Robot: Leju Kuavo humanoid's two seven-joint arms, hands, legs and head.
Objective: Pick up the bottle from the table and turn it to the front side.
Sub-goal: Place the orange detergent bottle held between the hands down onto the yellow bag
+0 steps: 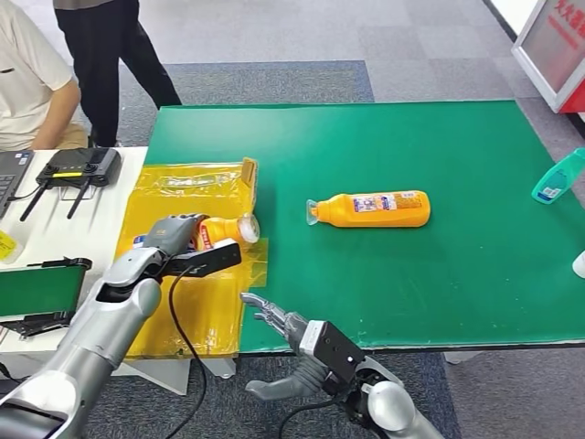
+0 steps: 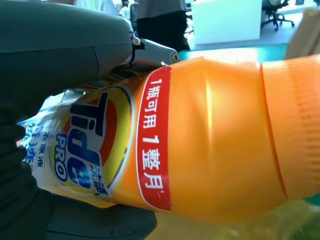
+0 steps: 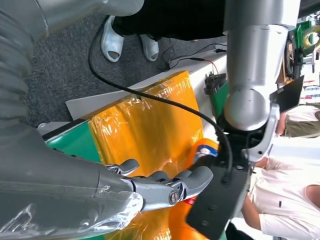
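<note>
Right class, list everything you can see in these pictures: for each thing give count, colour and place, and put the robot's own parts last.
Held bottle: one, orange, Tide label, over the yellow tray.
Lying bottle: one, orange, on its side, mid table.
Teal bottle: one, at the table's right edge.
Yellow tray: one, plastic-wrapped, left of the mat.
Green table: one.
Router: one, black, on the white desk.
People: several; at far left, one seated, one standing.
Left robot hand: grey, grips the held bottle.
Right robot hand: grey, fingers apart, holds nothing, at the table's near edge.

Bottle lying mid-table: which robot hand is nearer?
Right. The right robot hand hovers open at the table's front edge, below-left of that bottle; the left robot hand is farther, over the yellow box.
</note>
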